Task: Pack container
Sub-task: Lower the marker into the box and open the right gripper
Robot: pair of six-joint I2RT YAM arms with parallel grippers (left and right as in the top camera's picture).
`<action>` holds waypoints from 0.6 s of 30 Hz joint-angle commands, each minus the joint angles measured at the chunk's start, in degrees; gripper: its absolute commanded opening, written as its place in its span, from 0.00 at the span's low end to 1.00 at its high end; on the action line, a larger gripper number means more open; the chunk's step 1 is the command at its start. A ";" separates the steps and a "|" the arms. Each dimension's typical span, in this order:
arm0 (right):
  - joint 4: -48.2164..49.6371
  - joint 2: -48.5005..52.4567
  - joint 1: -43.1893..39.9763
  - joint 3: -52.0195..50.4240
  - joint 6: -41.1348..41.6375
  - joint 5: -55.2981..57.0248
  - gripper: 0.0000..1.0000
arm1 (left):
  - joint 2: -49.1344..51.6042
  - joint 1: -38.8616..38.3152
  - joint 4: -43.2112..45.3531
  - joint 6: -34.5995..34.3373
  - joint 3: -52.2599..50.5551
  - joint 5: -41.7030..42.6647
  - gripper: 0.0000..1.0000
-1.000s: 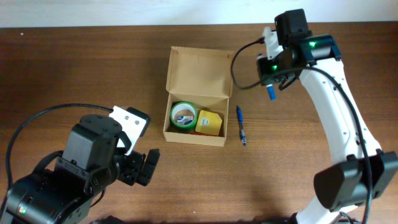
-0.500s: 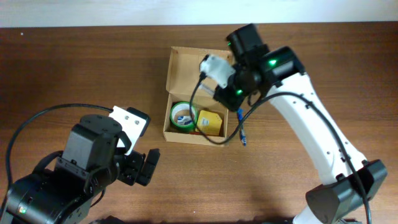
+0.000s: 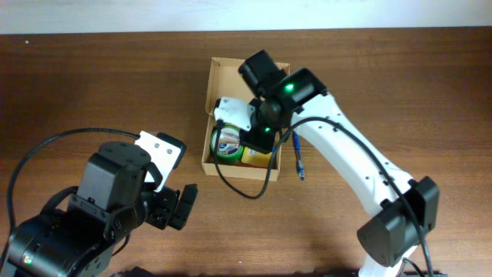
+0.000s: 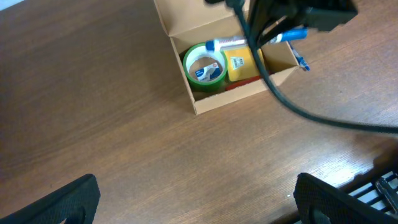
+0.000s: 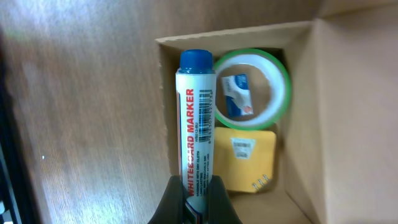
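Right tool [image 5: 189, 194], moved over the container [image 3: 238, 171] on wooden table [image 3: 92, 85], clamps marker [image 5: 196, 124]; left tool [image 4: 199, 202] wide.

The container's [image 3: 227, 85] floor is taken up by a green tape roll [image 4: 198, 76] and a yellow pad [image 5: 244, 155]; the tabletop [image 3: 100, 85] leftward is left unobstructed.

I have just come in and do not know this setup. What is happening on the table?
The right gripper holds a whiteboard marker with a blue cap over the open cardboard container, not yet released. A green tape roll and a yellow item lie inside. A blue pen lies on the table beside the container. The left gripper is open, off to the side.
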 commanded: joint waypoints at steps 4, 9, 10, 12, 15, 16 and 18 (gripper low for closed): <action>0.15 3.30 1.95 -0.22 -2.82 -1.31 0.04 | -0.20 -0.26 -0.04 0.87 0.90 0.48 1.00; 0.11 6.71 1.77 -0.22 -2.80 -0.85 0.04 | -0.20 -0.26 -0.04 0.87 0.90 0.46 1.00; 0.15 7.41 1.77 -0.22 -2.80 -0.61 0.04 | -0.20 -0.26 -0.04 0.87 0.90 0.48 1.00; 0.26 8.79 1.79 -0.22 -2.80 0.46 0.04 | -0.20 -0.26 -0.04 0.87 0.90 0.48 1.00; 0.33 10.56 1.77 -0.22 -2.82 1.55 0.04 | -0.20 -0.26 -0.04 0.87 0.90 0.48 1.00; 0.33 11.13 1.77 -0.22 -2.82 1.70 0.04 | -0.20 -0.26 -0.04 0.87 0.90 0.48 1.00; 0.55 11.82 1.79 -0.22 -2.82 1.68 0.04 | -0.20 -0.26 -0.04 0.87 0.90 0.48 1.00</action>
